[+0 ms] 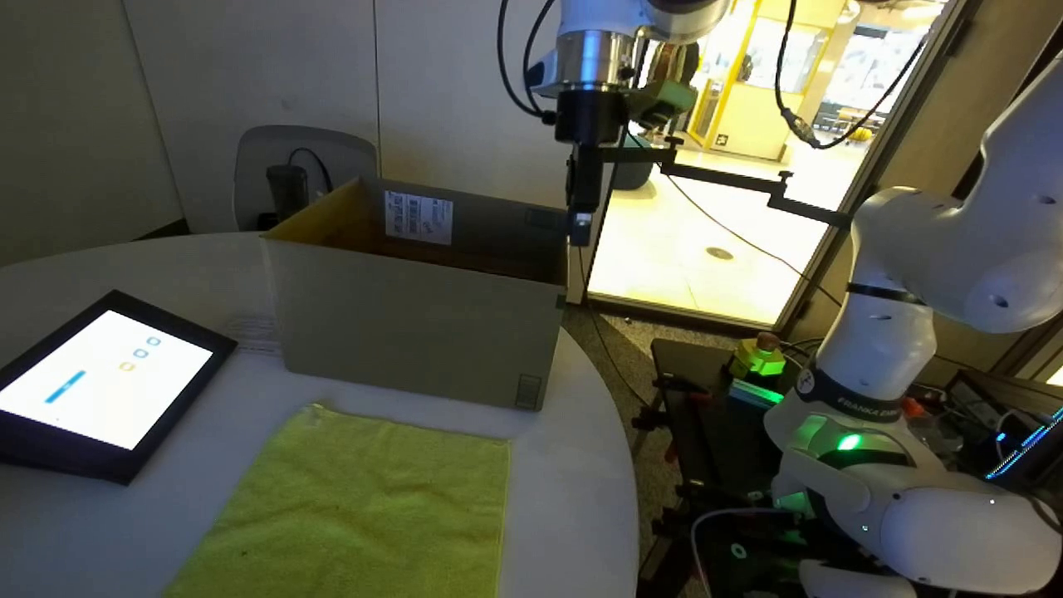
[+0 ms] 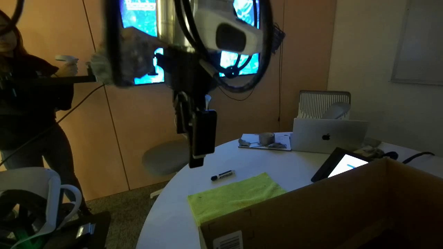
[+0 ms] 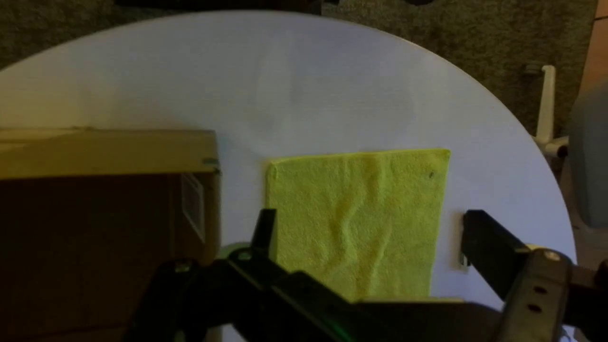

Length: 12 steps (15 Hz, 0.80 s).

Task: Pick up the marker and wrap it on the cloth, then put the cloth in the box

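The yellow-green cloth (image 1: 374,507) lies spread flat on the table, with slight wrinkles. It also shows in an exterior view (image 2: 238,197) and the wrist view (image 3: 356,213). The marker (image 2: 222,175), white with a dark cap, lies on the table beside the cloth. In the wrist view the marker (image 3: 464,260) is mostly hidden behind the right finger. The brown cardboard box (image 1: 415,324) stands open-topped beside the cloth; it also shows in the wrist view (image 3: 109,152). My gripper (image 3: 370,213) is open and empty, high above the table. It hangs downward in both exterior views (image 1: 581,228) (image 2: 199,152).
A black-framed tablet (image 1: 108,382) lies beside the box. A laptop (image 2: 328,135) and a clipboard with a tape roll (image 2: 267,138) are at the table's far side. The round table's edge (image 3: 517,128) curves past the cloth. A person (image 2: 34,100) stands behind the arm.
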### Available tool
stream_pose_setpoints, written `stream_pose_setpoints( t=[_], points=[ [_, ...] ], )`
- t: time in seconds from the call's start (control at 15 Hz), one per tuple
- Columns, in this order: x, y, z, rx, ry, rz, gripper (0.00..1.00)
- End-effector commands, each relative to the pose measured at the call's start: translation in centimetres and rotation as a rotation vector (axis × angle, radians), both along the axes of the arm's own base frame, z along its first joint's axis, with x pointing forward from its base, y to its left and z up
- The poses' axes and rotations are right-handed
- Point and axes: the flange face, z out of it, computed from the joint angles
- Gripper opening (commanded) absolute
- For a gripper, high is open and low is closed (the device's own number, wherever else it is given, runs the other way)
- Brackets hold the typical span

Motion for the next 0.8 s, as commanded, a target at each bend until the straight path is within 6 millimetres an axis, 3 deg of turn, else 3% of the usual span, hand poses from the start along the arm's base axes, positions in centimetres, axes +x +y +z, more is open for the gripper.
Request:
stream_pose_setpoints(
  t=[0.0,0.4,0.73],
  points=[
    [2.0,5.5,-3.9,0.021,-0.087,0.003,1.0],
    [3.9,17.0,-11.4,0.002,-0.101,0.124,1.0],
    [6.0,23.3,-16.8,0.012,-0.029,0.151,1.0]
  ],
)
